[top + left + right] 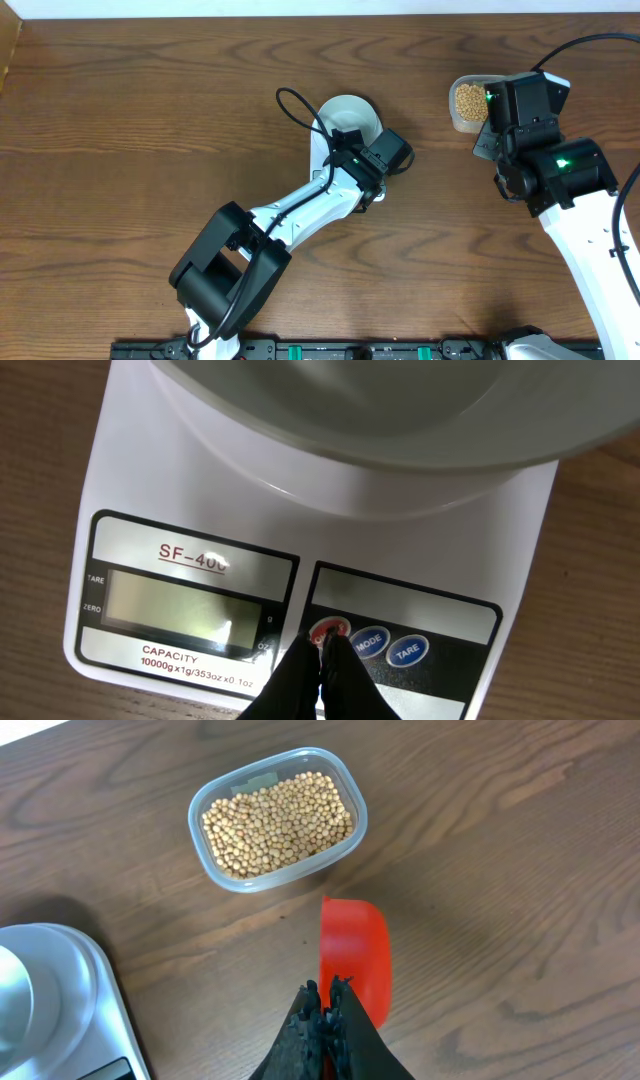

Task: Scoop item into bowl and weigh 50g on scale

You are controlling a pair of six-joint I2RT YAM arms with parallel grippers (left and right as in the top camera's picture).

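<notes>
The white scale (pixel 200 510) carries the pale bowl (pixel 400 420), which also shows in the overhead view (pixel 345 112). My left gripper (pixel 325 645) is shut and empty, its tips on the red button beside the blue MODE and TARE buttons. The display (pixel 180 610) shows no digits. The tan beans (pixel 278 815) fill a clear tub, seen overhead at the back right (pixel 468 103). My right gripper (pixel 328 995) is shut on the handle of a red scoop (pixel 355 955), held above the table just short of the tub. Whether the scoop holds beans is hidden.
The scale's corner (pixel 105 1020) and bowl edge (pixel 20 980) lie at the lower left of the right wrist view. Brown wooden table (pixel 150 150) stretches to the left and between the arms. A black rail runs along the front edge (pixel 350 350).
</notes>
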